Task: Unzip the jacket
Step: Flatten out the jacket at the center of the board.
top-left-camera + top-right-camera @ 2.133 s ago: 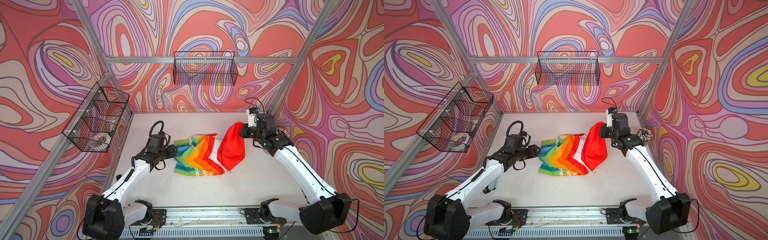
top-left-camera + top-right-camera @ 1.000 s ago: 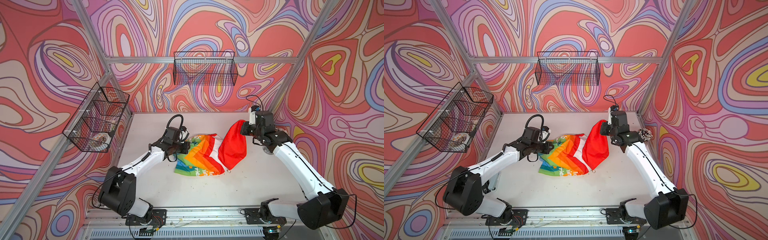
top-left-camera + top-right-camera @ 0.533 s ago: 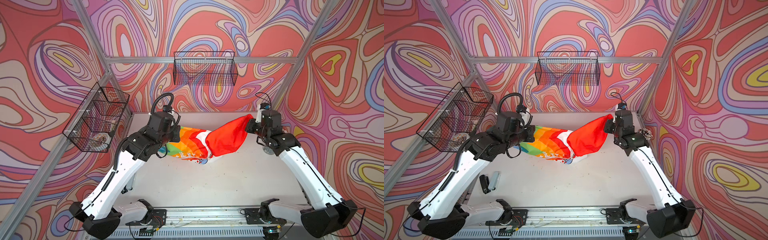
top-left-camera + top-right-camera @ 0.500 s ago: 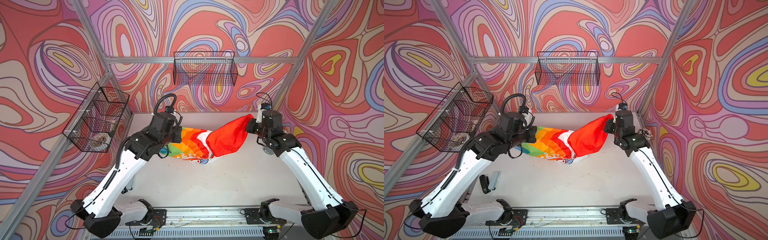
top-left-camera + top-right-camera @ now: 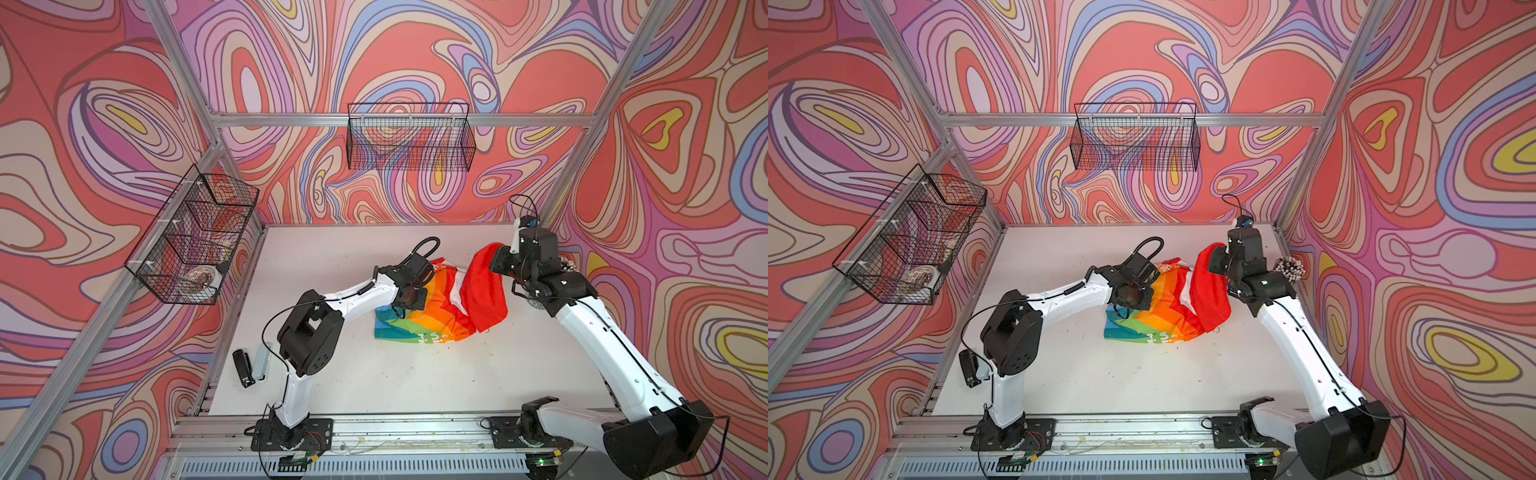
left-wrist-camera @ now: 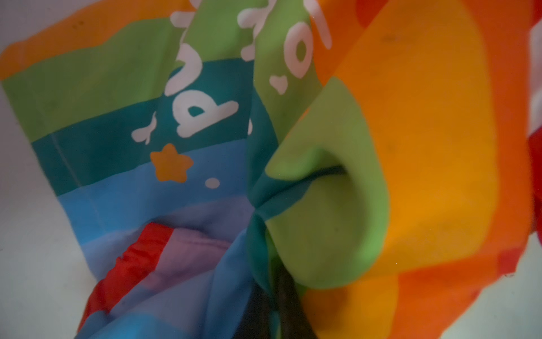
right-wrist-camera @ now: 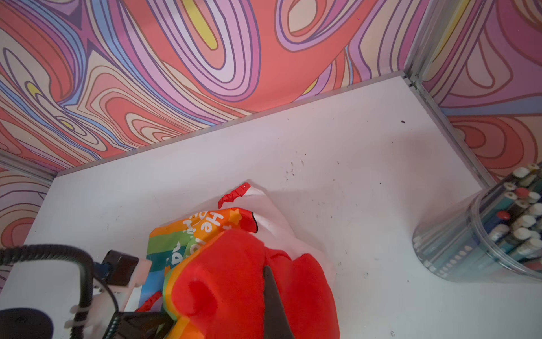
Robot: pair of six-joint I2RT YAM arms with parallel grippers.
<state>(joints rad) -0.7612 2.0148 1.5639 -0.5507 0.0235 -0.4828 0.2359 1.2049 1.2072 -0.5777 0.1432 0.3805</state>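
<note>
The jacket [image 5: 432, 320] lies crumpled on the desk [image 5: 374, 386], its long axis laid from 9 to 3 o'clock between the hands. Its red hood [image 5: 486, 295] is clamped in the closed right hand [image 5: 497, 264] at 3 o'clock. The left hand [image 5: 409, 300] is buried in the striped half [image 5: 419, 330] at 9 o'clock; it is barely open.

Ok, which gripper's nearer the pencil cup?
Right. The right gripper, on the red hood, is beside the pencil cup; the left gripper is across the jacket, farther off.
</note>
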